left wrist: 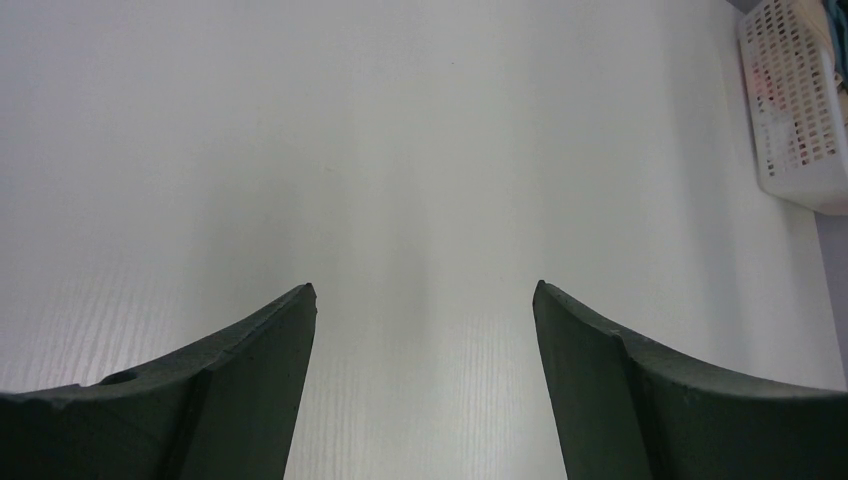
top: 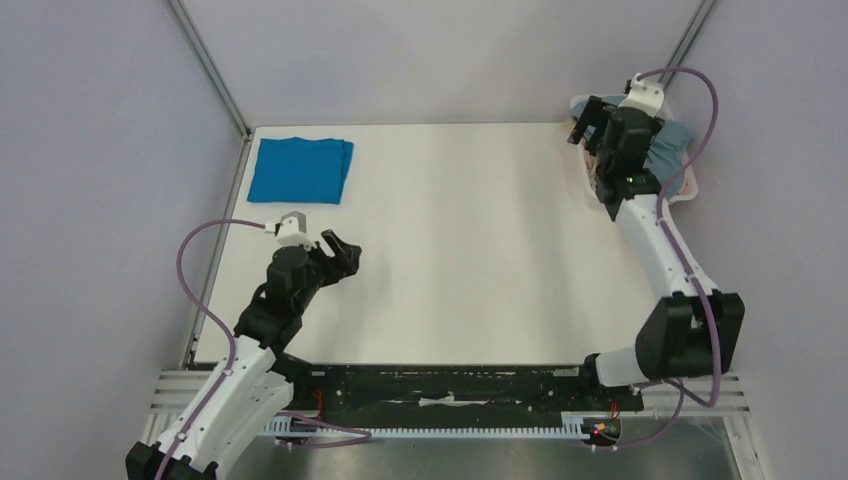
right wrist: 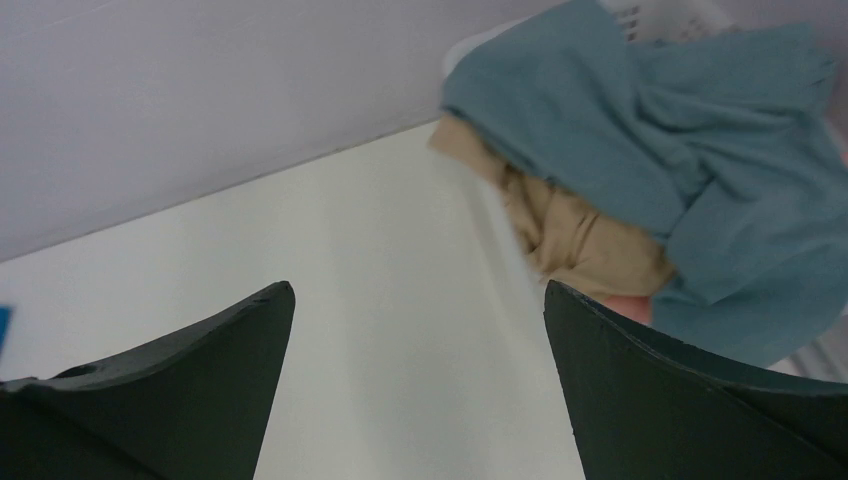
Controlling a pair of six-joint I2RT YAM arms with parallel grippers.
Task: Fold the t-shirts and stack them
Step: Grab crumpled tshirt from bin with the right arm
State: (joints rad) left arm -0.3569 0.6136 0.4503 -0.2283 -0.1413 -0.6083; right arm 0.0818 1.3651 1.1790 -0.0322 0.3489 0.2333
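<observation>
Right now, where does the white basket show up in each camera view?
Top external: basket at the table's far right corner, partly behind the right arm.
Left wrist: basket at the upper right edge, across the table.
Right wrist: basket at the upper right, mostly hidden by the grey-blue shirt draped over it.
Shared landmark: the white table.

I see one folded shirt (top: pixel 300 170) lying flat in the far left corner of the bench. The basket (top: pixel 688 190) sits in the far right corner, and in it the top shirt (right wrist: pixel 680 150) lies over a lower shirt (right wrist: pixel 575 235). My right gripper (right wrist: pixel 418 288) hangs by the basket's left rim. My left gripper (top: pixel 343 250) is near the left edge, in front of the folded shirt.
</observation>
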